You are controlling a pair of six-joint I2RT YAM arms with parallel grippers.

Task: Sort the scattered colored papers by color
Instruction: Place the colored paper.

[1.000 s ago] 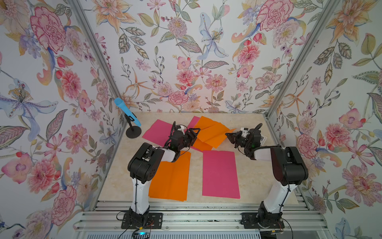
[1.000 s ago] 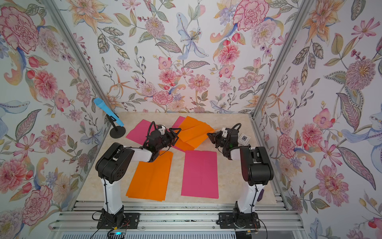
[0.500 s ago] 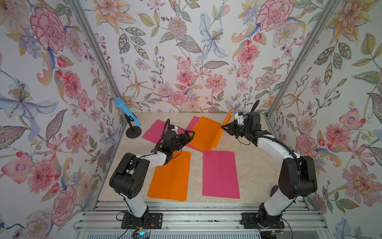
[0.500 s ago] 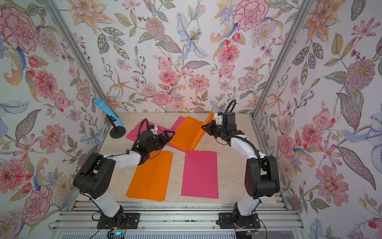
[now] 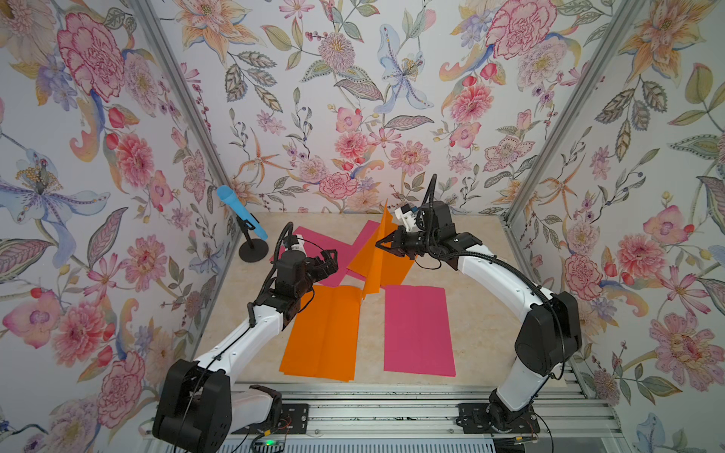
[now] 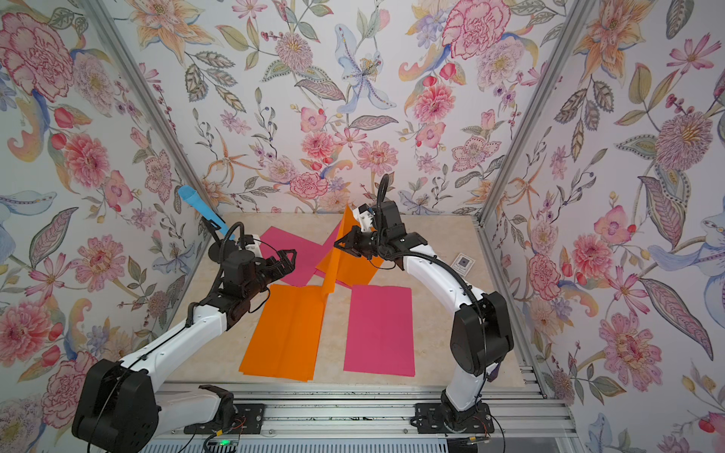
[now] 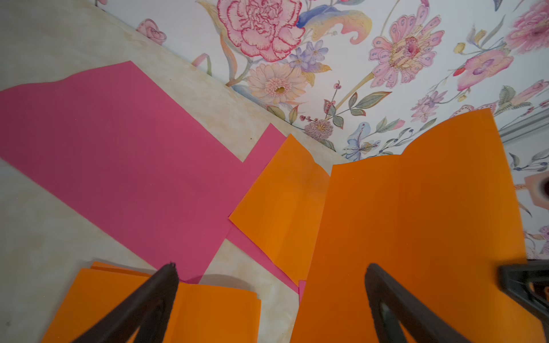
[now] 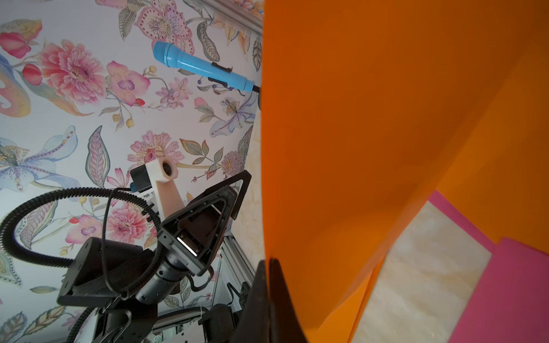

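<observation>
The right gripper [image 5: 378, 245] is clamped on 1 lifted orange sheet [image 7: 416, 222], which stands upright over the back middle of the worktop [image 5: 482, 345]. The left gripper [image 5: 328, 262] gapes wide with nothing in it, above the back pink sheet [image 5: 314, 245]. The orange stack [image 5: 321, 333] and the front pink sheet [image 5: 418, 329] lie flat side by side near the front edge.

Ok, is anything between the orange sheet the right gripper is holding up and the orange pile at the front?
Nothing visible lies between them: the lifted orange sheet hangs with its lower corner right by the far edge of the orange pile. Only the open left gripper hovers near that edge and may crowd the drop.
</observation>
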